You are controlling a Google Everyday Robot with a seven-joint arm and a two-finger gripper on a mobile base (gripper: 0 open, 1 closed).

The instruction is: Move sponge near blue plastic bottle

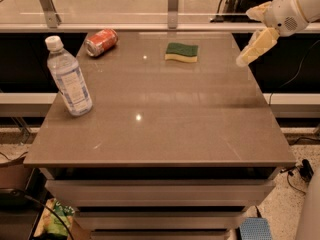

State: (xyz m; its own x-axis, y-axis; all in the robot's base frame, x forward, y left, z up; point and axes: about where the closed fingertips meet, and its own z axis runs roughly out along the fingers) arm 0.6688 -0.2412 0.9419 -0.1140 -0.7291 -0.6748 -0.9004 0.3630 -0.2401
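One claw over table right edge; sponge near far edge.

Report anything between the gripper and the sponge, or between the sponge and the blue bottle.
Nothing visible. Bare table lies between the gripper, at the far right edge, and the sponge. The red can sits clear of the path to the blue plastic bottle.

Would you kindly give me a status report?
Gripper at right edge of table. Sponge rear centre, untouched. Blue plastic bottle upright, left. Red soda can lying near route.
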